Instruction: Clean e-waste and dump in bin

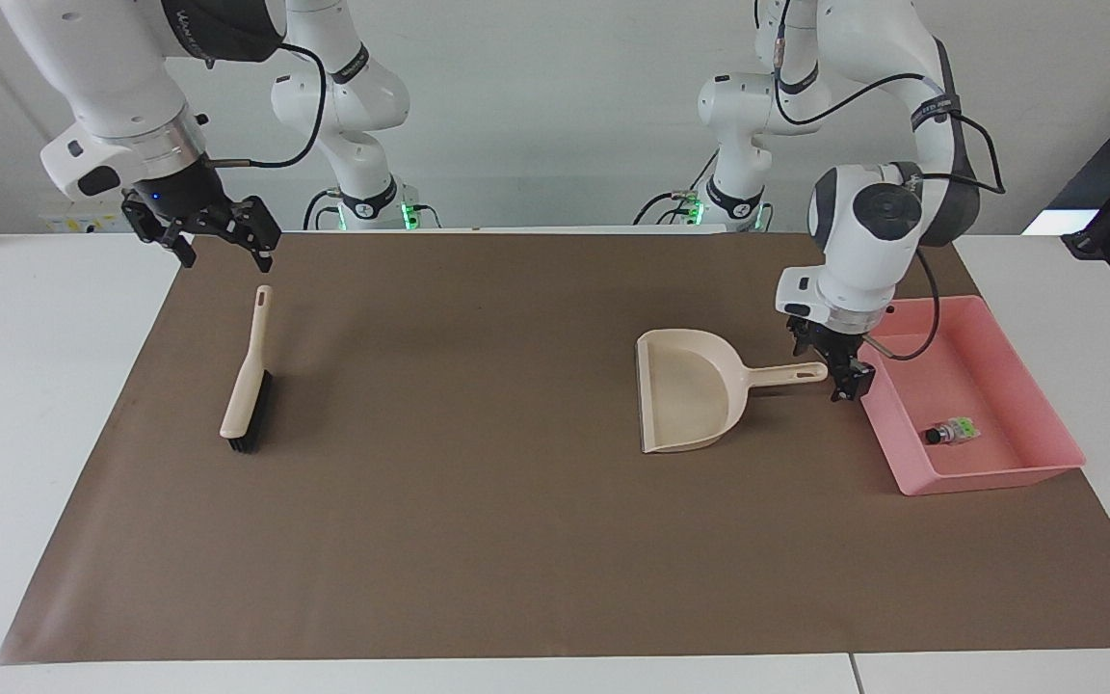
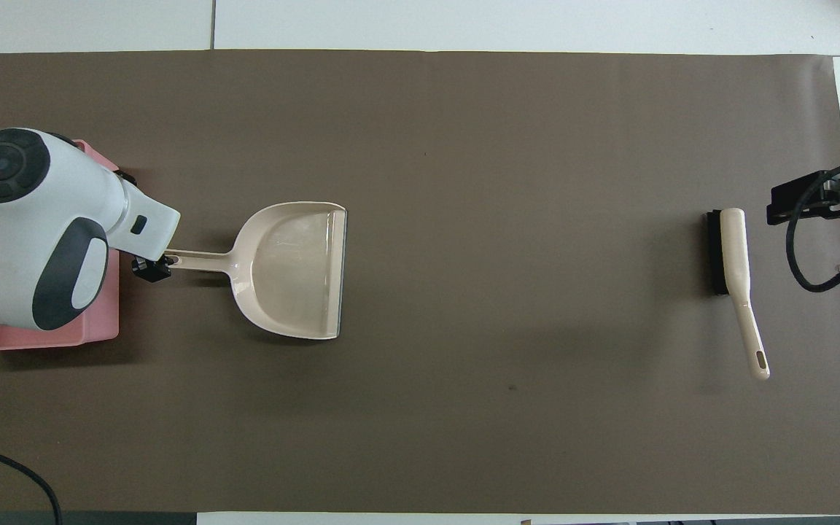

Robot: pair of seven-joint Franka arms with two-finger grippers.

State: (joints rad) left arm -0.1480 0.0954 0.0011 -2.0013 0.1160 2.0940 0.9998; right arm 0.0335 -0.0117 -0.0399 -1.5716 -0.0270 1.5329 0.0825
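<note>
The e-waste (image 1: 950, 431), a small white and green block with a dark cylinder, lies in the pink bin (image 1: 989, 479) at the left arm's end of the table. In the overhead view the left arm covers the e-waste and most of the bin (image 2: 99, 337). My left gripper (image 1: 849, 379) is open and empty, raised between the tip of the beige dustpan's handle (image 1: 791, 373) and the bin's wall; it also shows in the overhead view (image 2: 149, 267). My right gripper (image 1: 224, 253) is open and empty, raised over the mat just past the brush's handle tip, and shows in the overhead view (image 2: 799, 203).
The beige dustpan (image 1: 690, 390) lies flat on the brown mat (image 1: 478, 501) beside the bin, its mouth toward the table's middle; it also shows from overhead (image 2: 296, 270). The beige brush (image 1: 249, 386) with black bristles lies at the right arm's end (image 2: 733, 277).
</note>
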